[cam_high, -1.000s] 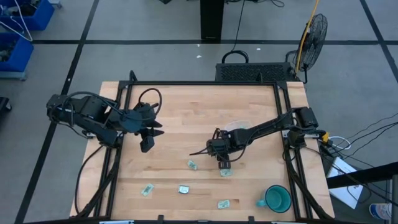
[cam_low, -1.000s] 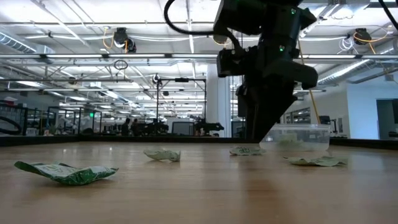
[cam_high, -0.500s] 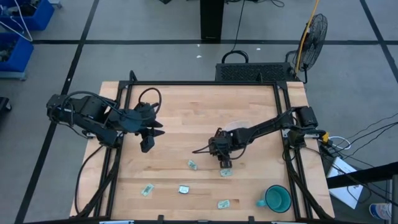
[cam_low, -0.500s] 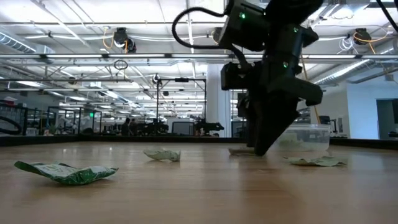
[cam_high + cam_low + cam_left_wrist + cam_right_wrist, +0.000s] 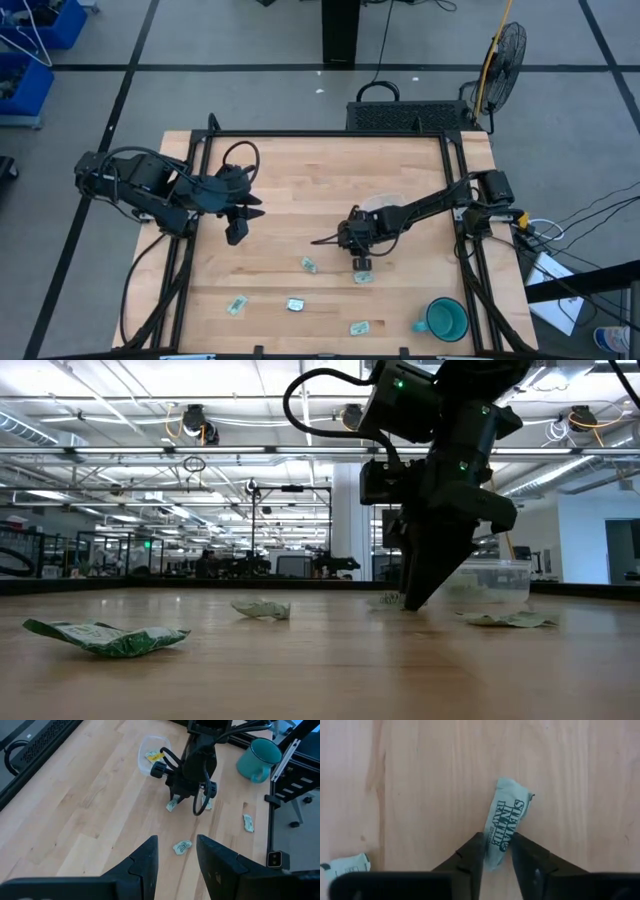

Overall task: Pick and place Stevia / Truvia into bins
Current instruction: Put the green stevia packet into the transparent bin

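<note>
right gripper [image 5: 496, 851] is down on the table [image 5: 300, 180], fingers pinched on one stevia sachet [image 5: 506, 822] just beside the clear bin [image 5: 380, 208]. five more sachets [image 5: 309, 264] lie loose toward the table's front edge, teal mug [image 5: 443, 319] at the front right corner. left gripper [image 5: 236, 232] hovers over the table's left side, fingers apart, holding nothing.

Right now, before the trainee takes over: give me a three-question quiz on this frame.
1. True or false: the left gripper is touching a sachet.
2. The right gripper has its fingers either side of: A) the mug, B) a Stevia sachet, C) the tub's rim.
3. Which container already has a sachet in it?

Key: 1 false, it hangs open above bare table. 2 B. 3 the clear tub, not the teal mug.
</note>
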Robot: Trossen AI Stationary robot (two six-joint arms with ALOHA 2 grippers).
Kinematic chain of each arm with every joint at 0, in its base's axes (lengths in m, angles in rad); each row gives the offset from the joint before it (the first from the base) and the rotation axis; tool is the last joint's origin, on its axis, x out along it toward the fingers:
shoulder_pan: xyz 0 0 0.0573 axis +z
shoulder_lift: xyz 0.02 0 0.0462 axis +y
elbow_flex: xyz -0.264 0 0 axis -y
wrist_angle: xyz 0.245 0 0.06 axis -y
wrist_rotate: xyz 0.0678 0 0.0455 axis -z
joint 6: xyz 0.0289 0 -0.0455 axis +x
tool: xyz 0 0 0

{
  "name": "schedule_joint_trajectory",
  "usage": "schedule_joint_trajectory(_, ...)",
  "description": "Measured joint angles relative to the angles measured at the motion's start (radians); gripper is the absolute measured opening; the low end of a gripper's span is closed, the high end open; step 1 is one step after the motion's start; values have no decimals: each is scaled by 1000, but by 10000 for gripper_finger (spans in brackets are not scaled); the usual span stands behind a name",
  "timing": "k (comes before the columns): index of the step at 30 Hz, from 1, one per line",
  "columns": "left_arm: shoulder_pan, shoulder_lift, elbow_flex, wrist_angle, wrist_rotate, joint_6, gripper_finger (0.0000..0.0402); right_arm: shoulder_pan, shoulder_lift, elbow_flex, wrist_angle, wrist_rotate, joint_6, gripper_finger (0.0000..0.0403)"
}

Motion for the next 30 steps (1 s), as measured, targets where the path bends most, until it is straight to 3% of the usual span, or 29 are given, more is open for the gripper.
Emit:
schedule_joint_trajectory(6,0,0,0,0,0,-2,140,0,-44,-5,-9,8,28,34)
schedule_joint_trajectory(11,0,0,0,0,1,-3,140,-3,-169,-4,-34,24,74,14)
schedule_joint_trajectory(19,0,0,0,1,1,-6,140,-43,-423,-3,-317,242,114,39)
schedule_joint_trajectory(23,0,0,0,1,1,-11,140,-109,-489,-48,-432,268,148,52)
schedule_joint_trajectory(30,0,0,0,2,1,-6,140,-196,-503,-206,-361,197,93,56)
